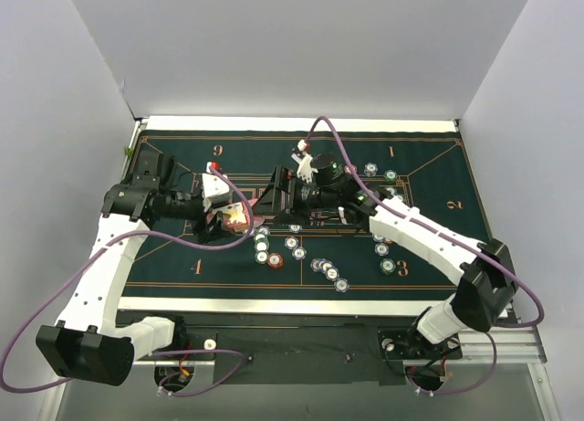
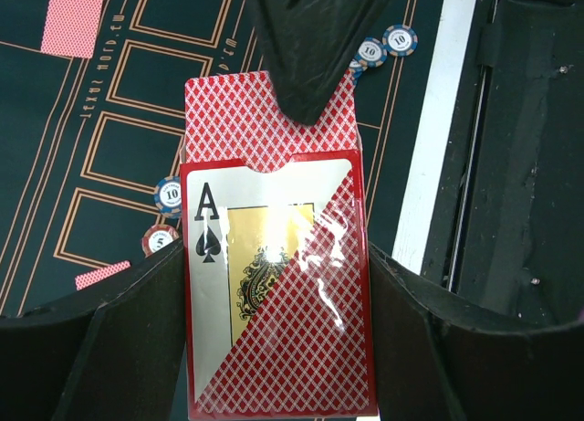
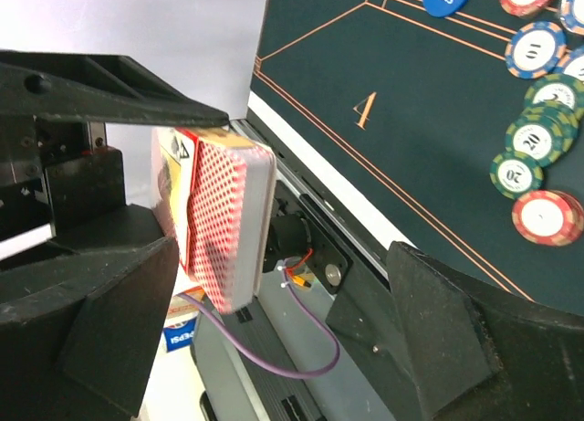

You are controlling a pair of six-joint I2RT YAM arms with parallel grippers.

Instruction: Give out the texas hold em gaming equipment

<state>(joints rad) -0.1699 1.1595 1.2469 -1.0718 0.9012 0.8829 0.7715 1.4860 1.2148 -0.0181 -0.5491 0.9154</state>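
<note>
You are clamping the card box [image 2: 274, 284], mid-frame, in the left end effector [image 2: 278, 348], and the right end effector [image 3: 274, 321] is hanging wide apart, probably needing to pinch the cards [image 2: 237, 120] next.

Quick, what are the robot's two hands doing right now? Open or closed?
Left gripper: closed, holding the red card box.
Right gripper: open, holding nothing.
</note>
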